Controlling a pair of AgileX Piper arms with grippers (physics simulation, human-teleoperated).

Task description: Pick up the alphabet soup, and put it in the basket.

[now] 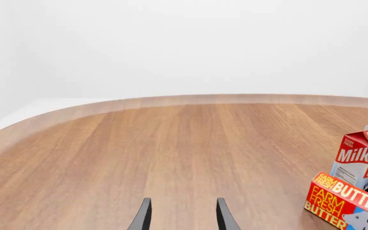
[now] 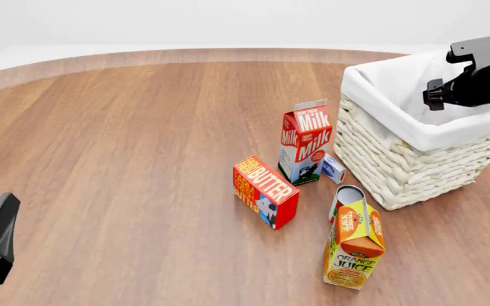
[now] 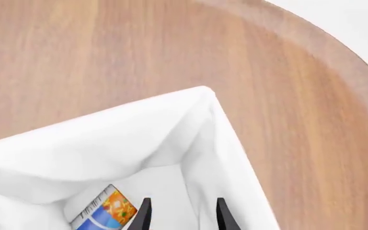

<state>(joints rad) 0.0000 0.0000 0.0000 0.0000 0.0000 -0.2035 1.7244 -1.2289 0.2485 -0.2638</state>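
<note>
Right tool (image 3: pixel 180 213) hanging above the inside of the basket (image 2: pixel 415 137), fingers (image 3: pixel 143 213) spread apart with nothing between them. Alphabet soup (image 3: pixel 104 211) lying down in the basket on the white liner, blue and yellow-orange label showing in the right wrist view, just beside the fingertips but not pinched. From the front, only the black right arm seen over the basket's far right rim; can hidden there by the liner.

Left tool (image 1: pixel 182 215) low over bare table (image 1: pixel 139 153) at the near left, well apart from all the groceries, fingers spread and holding nothing. In the front view, only its dark body showing at the left edge.

On the table just left of the basket: milk carton (image 2: pixel 305 141) upright, a small blue-and-white box (image 2: pixel 334 169) between it and the wicker wall. Butter box (image 2: pixel 265 191) lying just in front of the milk. Orange juice carton (image 2: pixel 354 243) upright nearer the camera, a can (image 2: pixel 346 199) with a silvery lid close behind it.
</note>
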